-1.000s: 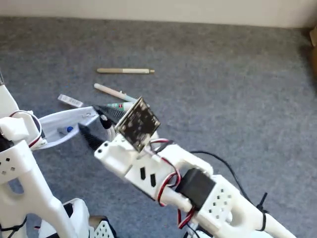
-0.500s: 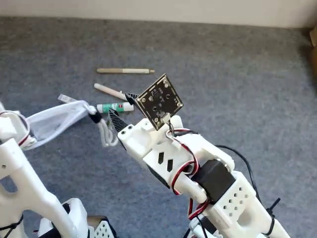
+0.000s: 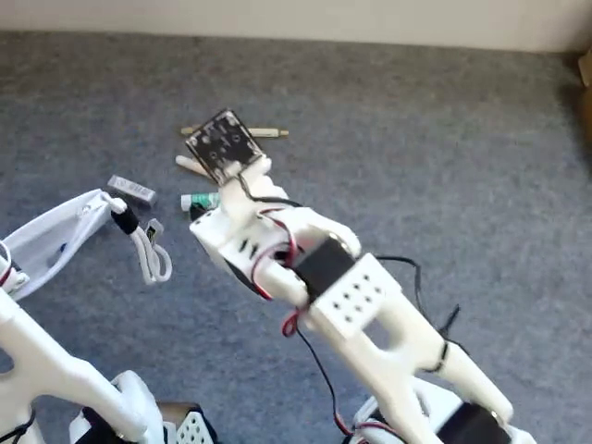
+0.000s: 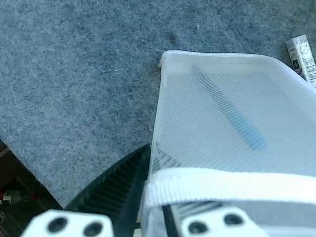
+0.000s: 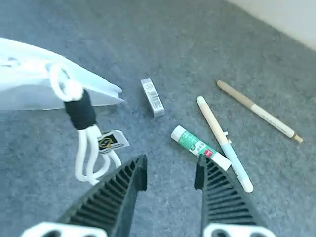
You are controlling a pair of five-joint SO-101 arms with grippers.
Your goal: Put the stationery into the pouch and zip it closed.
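Blue pen (image 4: 244, 129) inside pouch (image 4: 256, 94), clamped by left gripper (image 4: 158, 197). Outside, right of pouch: eraser (image 5: 152, 97), glue stick (image 5: 197, 145), white pen (image 5: 215, 126), tan pen (image 5: 256, 112). Right gripper (image 5: 170, 163) part open, empty. Zipping pending.

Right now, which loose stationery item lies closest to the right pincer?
The green-and-white tube, beside the open right pincer; the white pen, beige pen and grey box lie farther off.

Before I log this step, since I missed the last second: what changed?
The right gripper left the pouch by its cord, swung away towards the pens and now hangs open by the glue stick. The pouch's freed end sank back towards the left gripper, which keeps hold of it. Pens, glue stick and small box lie where they were.
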